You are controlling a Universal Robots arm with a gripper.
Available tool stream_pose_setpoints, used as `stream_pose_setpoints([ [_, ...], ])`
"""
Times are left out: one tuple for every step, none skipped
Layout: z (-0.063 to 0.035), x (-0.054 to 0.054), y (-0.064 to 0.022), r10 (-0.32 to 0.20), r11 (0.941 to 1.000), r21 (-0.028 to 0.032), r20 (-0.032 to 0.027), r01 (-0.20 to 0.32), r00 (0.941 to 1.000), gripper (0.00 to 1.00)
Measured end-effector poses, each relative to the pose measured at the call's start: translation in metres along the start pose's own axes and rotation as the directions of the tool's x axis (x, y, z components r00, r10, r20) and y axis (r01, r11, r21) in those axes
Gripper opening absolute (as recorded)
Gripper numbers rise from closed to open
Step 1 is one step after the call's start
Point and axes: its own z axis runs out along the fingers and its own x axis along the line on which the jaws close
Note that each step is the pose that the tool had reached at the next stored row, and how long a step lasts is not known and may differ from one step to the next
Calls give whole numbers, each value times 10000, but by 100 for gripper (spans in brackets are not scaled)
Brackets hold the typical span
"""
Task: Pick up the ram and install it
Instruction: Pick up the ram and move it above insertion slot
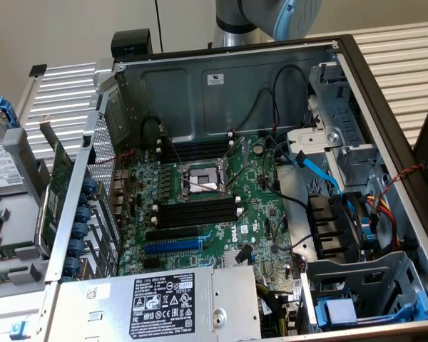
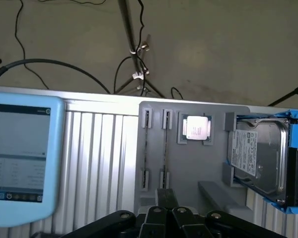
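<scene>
The arm [image 1: 267,18] shows as a silver and blue joint behind the far wall of the open computer case [image 1: 200,85], well above the board inside. In the wrist view the gripper [image 2: 166,203] hangs over the near edge of a gray tray [image 2: 188,168], and the camera is tilted enough to take in the floor and its cables beyond the ribbed table [image 2: 99,158]. Only the gripper's dark linkage is clear, so I cannot tell whether it is apart or together; nothing can be seen held in it.

The ram [image 2: 165,146] (a thin stick seen edge-on, with a second one just beside it) stands in the tray's end holders, directly ahead of the gripper and apart from it. A square processor chip [image 2: 196,128] lies in the next pocket, with a hard drive [image 2: 260,151] in blue rails past that. A pale blue tablet [image 2: 20,153] rests on the table on the tray's other side.

Inside the case, the black memory slots [image 1: 196,212] with white end clips hold no sticks.
</scene>
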Motion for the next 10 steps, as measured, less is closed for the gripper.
stream_pose_setpoints([
  [3,1,0,0,10000,1,4,0,10000,11],
  [5,2,-1,-2,10000,2,9,2,10000,11],
  [7,3,-1,-1,10000,3,13,1,10000,11],
  [7,4,-1,-1,10000,2,15,1,10000,11],
  [8,4,-1,-1,10000,3,16,1,10000,11],
  [9,5,-1,-2,10000,4,18,2,10000,11],
  [11,7,-1,-2,10000,4,21,2,10000,11],
  [13,7,-1,-2,10000,3,21,2,10000,11],
  [16,7,-1,-1,10000,2,22,1,10000,11],
  [18,9,-1,-2,10000,2,24,2,10000,11],
])
